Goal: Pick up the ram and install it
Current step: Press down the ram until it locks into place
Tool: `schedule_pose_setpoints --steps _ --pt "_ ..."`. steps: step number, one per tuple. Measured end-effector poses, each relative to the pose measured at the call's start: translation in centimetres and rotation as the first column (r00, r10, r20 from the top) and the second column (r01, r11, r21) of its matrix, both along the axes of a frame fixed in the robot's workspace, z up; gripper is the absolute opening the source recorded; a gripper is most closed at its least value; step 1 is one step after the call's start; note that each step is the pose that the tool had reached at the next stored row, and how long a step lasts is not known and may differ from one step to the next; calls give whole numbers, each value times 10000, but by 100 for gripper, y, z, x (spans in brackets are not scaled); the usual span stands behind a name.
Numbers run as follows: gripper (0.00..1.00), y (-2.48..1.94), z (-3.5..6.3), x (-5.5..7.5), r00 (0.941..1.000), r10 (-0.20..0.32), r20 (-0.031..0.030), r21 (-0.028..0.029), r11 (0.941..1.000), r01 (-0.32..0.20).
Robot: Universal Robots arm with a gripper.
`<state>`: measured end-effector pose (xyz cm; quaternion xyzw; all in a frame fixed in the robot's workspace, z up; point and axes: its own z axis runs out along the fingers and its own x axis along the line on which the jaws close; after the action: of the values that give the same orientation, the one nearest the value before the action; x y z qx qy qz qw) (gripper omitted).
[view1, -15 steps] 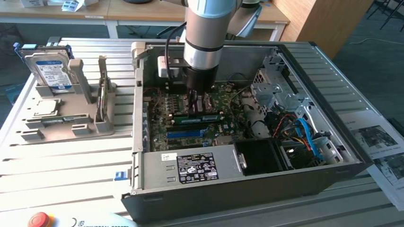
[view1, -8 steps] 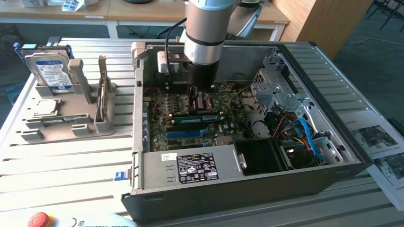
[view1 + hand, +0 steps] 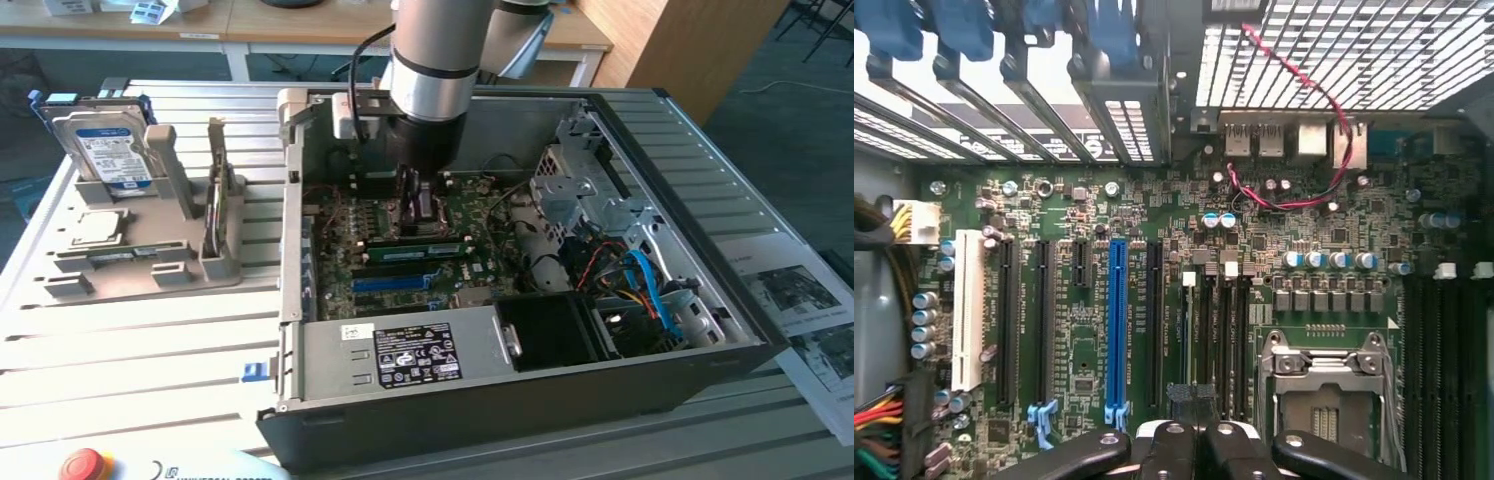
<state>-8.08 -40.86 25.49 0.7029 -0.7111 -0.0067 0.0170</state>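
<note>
Arm's reaching down into the open PC case (image 3: 534,400) with the jaws (image 3: 423,212) low over the motherboard (image 3: 340,225). In the wrist view they're drawn together, pads basically meeting. The ram (image 3: 414,249) is the green stick standing in a memory slot right under the jaws. The blue slot (image 3: 394,283) is a bit further out from them and the CPU socket (image 3: 1324,390) is just off to their other side. I honestly can't tell if the jaws are pinching the stick's top edge or only sitting above it, since the arm blocks that spot.

What could go wrong: if the stick isn't lined up with the slot key, pushing down could flex the board or leave one end unlatched. If it's tilted, one clip catches and the other doesn't. The red wire (image 3: 1304,130) looks well away from the jaws, so snagging seems unlikely.

The exterior view shows the whole green stick and its label. The wrist view shows the row of black slots just ahead of the jaws and how closed they are.
</note>
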Motion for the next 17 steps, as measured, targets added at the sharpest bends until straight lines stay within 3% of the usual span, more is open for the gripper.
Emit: schedule_pose_setpoints --steps 17 --pt "10 0 315 5 10000 0 0 1 10000 0"
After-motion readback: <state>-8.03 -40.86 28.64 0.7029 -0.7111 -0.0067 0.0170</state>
